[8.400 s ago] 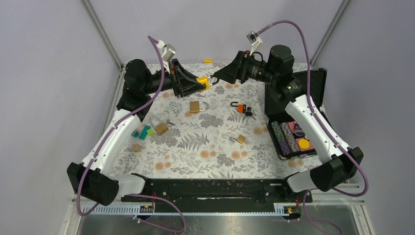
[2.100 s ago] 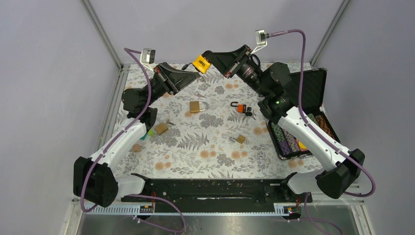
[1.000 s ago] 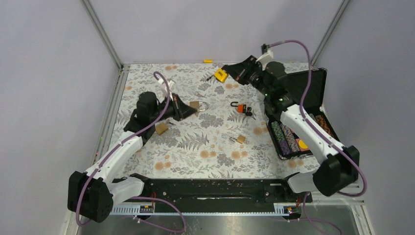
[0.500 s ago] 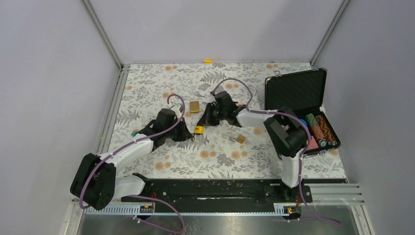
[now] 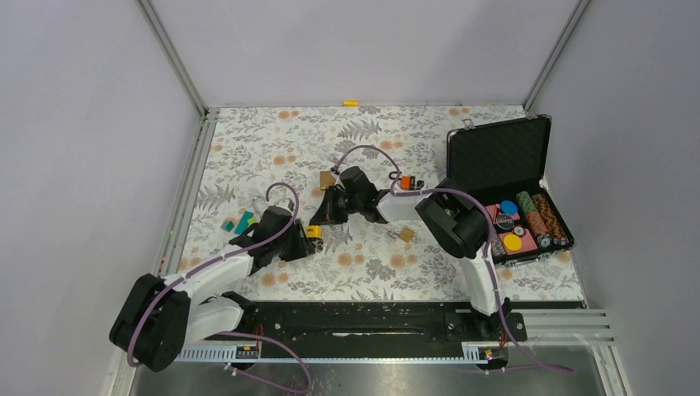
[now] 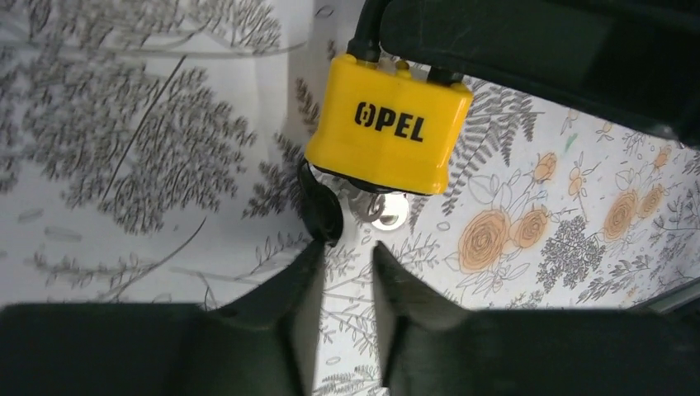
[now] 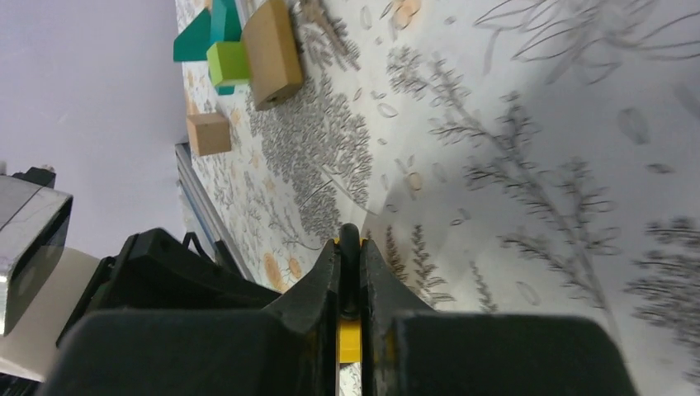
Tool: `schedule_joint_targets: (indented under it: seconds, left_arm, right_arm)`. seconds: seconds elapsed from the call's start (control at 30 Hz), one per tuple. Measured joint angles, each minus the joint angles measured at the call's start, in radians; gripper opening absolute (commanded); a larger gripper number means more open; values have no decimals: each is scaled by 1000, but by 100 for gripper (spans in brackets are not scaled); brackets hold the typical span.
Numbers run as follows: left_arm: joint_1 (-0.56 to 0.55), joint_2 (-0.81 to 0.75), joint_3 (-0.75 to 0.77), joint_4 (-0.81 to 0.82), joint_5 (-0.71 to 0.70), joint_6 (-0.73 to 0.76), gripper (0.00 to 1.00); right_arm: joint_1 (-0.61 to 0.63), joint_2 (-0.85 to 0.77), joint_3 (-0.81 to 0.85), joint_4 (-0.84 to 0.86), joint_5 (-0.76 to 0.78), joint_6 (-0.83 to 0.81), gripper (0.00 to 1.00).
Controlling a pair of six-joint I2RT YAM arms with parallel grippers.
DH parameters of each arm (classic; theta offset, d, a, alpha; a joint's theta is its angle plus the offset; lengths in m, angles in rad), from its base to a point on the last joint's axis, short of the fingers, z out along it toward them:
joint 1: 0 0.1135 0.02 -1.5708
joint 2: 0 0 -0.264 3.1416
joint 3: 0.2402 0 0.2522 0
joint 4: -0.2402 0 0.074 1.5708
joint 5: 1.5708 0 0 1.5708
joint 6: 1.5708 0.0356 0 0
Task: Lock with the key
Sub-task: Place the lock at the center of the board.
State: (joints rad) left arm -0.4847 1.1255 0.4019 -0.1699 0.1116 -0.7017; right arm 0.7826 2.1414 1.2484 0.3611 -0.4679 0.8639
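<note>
The yellow OPEL padlock point(image 6: 388, 136) hangs just above the floral mat, near the table's middle point(image 5: 314, 233). My right gripper point(image 7: 349, 245) is shut on its black shackle point(image 7: 349, 231), and the yellow body shows below the fingers. A silver key point(image 6: 388, 210) with a black head point(image 6: 320, 213) sticks out of the lock's underside. My left gripper point(image 6: 347, 252) sits just below the key. Its jaws are a little apart with only mat between them, and the left fingertip is next to the black head. In the top view the left gripper point(image 5: 299, 241) and right gripper point(image 5: 323, 213) face each other across the padlock.
A brass padlock point(image 5: 328, 179), an orange padlock point(image 5: 404, 181) and a small brass padlock point(image 5: 405, 235) lie on the mat. An open black case point(image 5: 495, 153) with poker chips stands at the right. Coloured blocks point(image 5: 239, 223) lie left of my left arm, and show in the right wrist view point(image 7: 227, 62).
The right arm swung the yellow padlock down from the far side to mid-table. The left arm pulled back toward me, and its jaws came apart below the key.
</note>
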Motion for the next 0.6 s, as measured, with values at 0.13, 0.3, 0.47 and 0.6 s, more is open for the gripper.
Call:
schedule_joint_targets:
  seconds: [0.13,0.3,0.47,0.6]
  left_arm:
    - [-4,-74,-17,-57,-35,-14,50]
    - [-4,-189,6,-144,-105,-24,67]
    - [-4,-244,96,-202,-172,-10,84]
    - [-4,-248,165,-203,-211,9,98]
  right_arm:
    - [32,1,-10,8,4,7,37]
    - [36,-48,-21,-113,52,-37,68]
    - [-24,-190,6,-347,167,-159,77]
    - [-117,-311,6,-481,266,-233,81]
